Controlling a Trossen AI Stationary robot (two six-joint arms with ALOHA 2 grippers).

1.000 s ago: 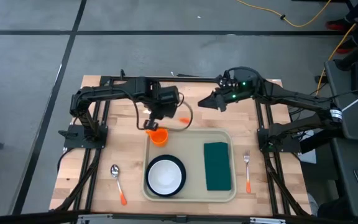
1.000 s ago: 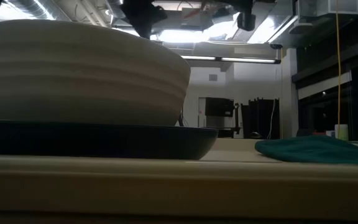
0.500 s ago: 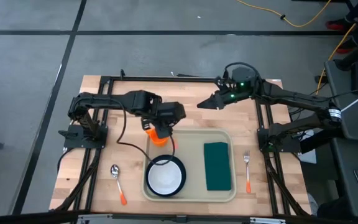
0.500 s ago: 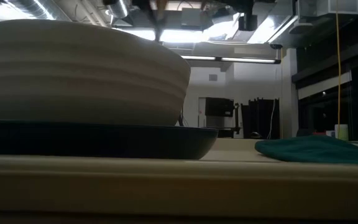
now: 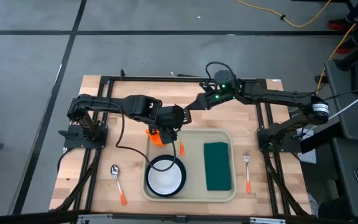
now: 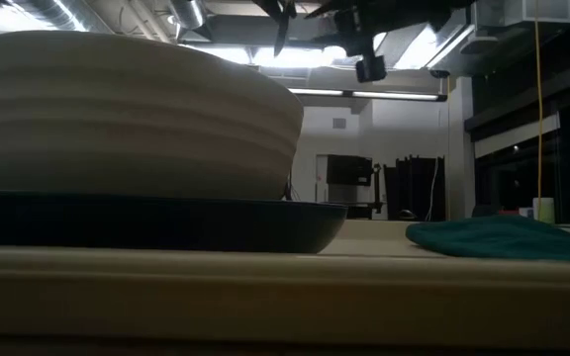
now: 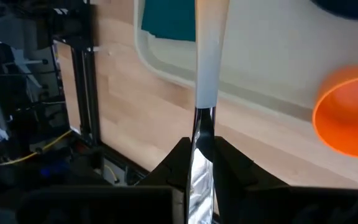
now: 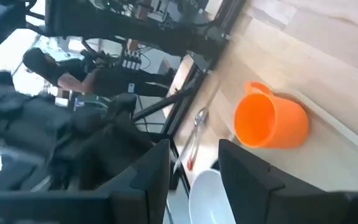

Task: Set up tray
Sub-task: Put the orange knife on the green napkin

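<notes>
The tray sits lower centre, stiff, light and slick; grip its rim. The left gripper pinches what looks like a knife; the right gripper hovers part-open, empty.

I have the left arm reaching from the left edge toward the middle of the high view, its left gripper clamped on a slim silver utensil with an orange handle. My right arm stretches in from the right side toward upper centre, its right gripper with fingers parted and nothing between them.
</notes>
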